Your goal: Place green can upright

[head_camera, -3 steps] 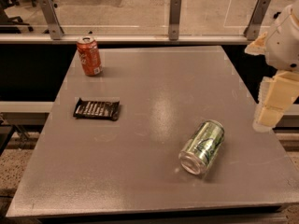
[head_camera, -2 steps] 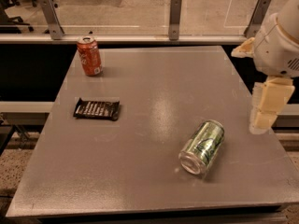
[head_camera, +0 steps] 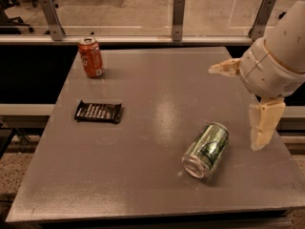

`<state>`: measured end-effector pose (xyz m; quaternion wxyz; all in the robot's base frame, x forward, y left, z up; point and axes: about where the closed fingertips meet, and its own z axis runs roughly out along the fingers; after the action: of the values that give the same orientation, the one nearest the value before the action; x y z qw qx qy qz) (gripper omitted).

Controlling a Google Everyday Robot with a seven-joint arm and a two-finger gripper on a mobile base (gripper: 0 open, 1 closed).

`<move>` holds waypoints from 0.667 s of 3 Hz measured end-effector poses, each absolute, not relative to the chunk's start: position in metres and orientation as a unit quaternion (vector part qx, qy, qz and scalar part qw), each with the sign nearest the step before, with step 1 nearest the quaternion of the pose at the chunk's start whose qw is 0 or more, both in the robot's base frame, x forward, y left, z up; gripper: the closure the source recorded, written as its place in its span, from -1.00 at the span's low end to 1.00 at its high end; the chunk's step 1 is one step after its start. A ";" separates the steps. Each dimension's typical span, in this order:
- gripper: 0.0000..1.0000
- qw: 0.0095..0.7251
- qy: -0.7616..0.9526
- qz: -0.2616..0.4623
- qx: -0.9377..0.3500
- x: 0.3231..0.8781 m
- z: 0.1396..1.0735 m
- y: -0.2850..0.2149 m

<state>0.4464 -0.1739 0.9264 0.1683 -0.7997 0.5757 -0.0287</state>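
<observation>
The green can (head_camera: 206,150) lies on its side on the grey table (head_camera: 143,175), at the front right, with its silver end facing the front edge. My gripper (head_camera: 233,109) hangs at the right side of the table, above and just right of the can, not touching it. Its two cream fingers are spread wide apart: one finger (head_camera: 224,68) points left, the other finger (head_camera: 264,125) points down beside the can. The gripper is open and empty.
An orange-red soda can (head_camera: 90,57) stands upright at the back left. A dark chocolate bar wrapper (head_camera: 98,112) lies flat at the left middle. A glass barrier with metal posts (head_camera: 178,13) runs behind the table's far edge.
My gripper has moved left from the table's right edge, closer to the green can. The can and the other things have not moved.
</observation>
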 end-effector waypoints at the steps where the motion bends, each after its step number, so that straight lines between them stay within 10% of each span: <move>1: -1.00 0.161 0.471 0.000 -0.867 0.439 0.910 -0.158; 2: -1.00 0.139 0.406 0.008 -0.903 0.438 0.897 -0.152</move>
<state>0.4375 -0.1519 0.8974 0.1387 -0.9035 0.4055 0.0075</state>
